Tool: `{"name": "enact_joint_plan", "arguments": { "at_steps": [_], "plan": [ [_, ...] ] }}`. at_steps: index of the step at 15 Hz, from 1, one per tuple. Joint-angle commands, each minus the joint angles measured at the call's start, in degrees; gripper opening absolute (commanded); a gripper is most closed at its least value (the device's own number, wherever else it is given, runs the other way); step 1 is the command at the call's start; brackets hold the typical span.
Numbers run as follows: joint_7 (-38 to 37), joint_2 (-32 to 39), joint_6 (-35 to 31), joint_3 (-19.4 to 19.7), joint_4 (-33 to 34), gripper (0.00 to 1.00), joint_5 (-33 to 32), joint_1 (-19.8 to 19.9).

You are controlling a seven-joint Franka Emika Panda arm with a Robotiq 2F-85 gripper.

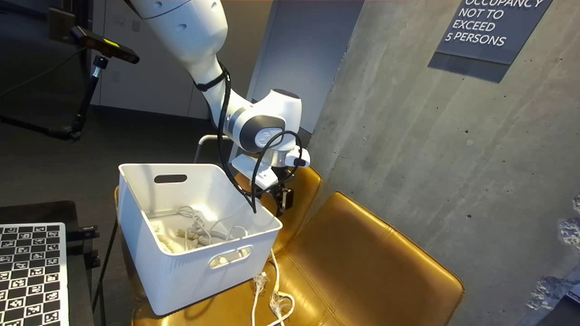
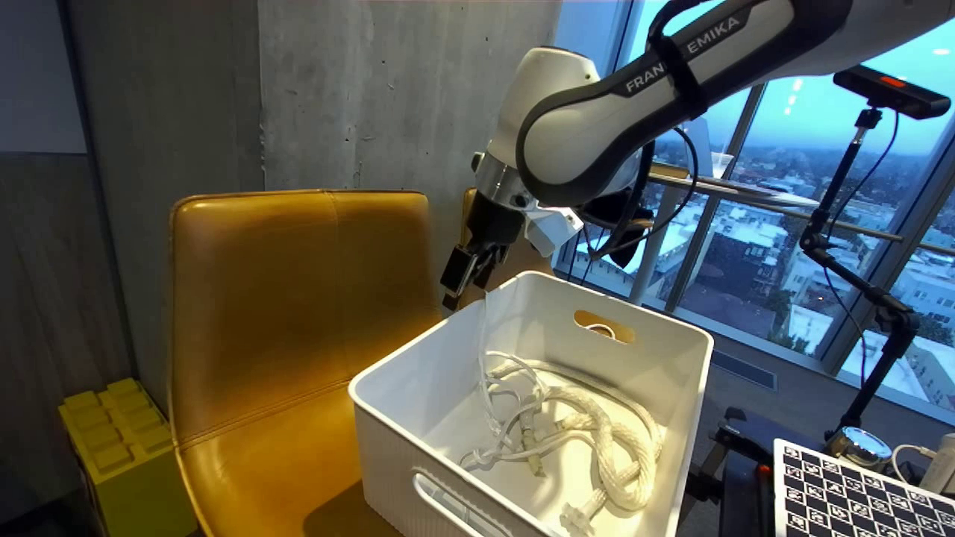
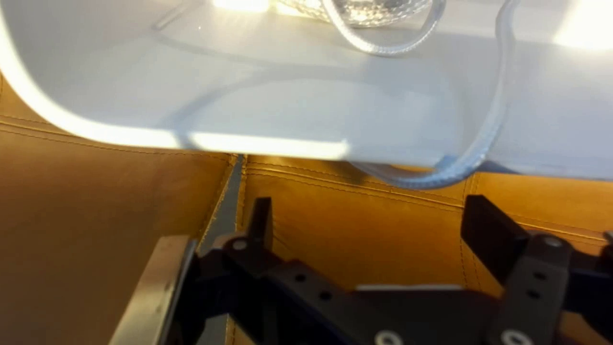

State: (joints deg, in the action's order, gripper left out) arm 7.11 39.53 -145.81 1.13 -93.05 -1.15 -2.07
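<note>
The black two-fingered gripper (image 3: 371,220) stands with its fingers spread wide in the wrist view, holding nothing; in both exterior views the fingers are dark and seen at a slant, so their gap is hard to judge. The gripper hangs outside a white rectangular plastic bin (image 1: 190,285), near its rim. A looped black cable (image 1: 220,136) covers a piece of that rim in an exterior view, and the wrist view shows only part of the bin, with glare bleaching some patches.

A slim white braided cord (image 3: 495,115) loops over the rim near the fingers; where it joins the pile inside, I cannot tell. In the bin lie a thick off-white braided rope (image 2: 606,447) in loops and thin white cords (image 2: 527,440), too tangled to count. Tan leather chairs (image 1: 371,262) stand side by side beneath; the bin's underside is hidden, so whether it spans two seats is unclear. Frayed white rope ends (image 1: 260,280) lie on the seat beside the bin, running out of view at the lower edge.
</note>
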Motion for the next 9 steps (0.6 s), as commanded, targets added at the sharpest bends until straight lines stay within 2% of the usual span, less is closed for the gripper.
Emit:
{"name": "enact_joint_plan", "arguments": {
  "at_steps": [1,4,5,9],
  "plan": [
    [-3.87,0.66,2.07,1.06,1.51,1.00,-2.27,-1.13],
    [-5.87,0.26,1.74,1.55,0.73,1.00,-3.34,-1.96],
    [-6.41,0.16,1.79,1.66,0.62,0.84,-3.71,-2.21],
    [-8.82,0.09,2.07,2.19,0.48,0.49,-4.67,-3.42]
  ]
}}
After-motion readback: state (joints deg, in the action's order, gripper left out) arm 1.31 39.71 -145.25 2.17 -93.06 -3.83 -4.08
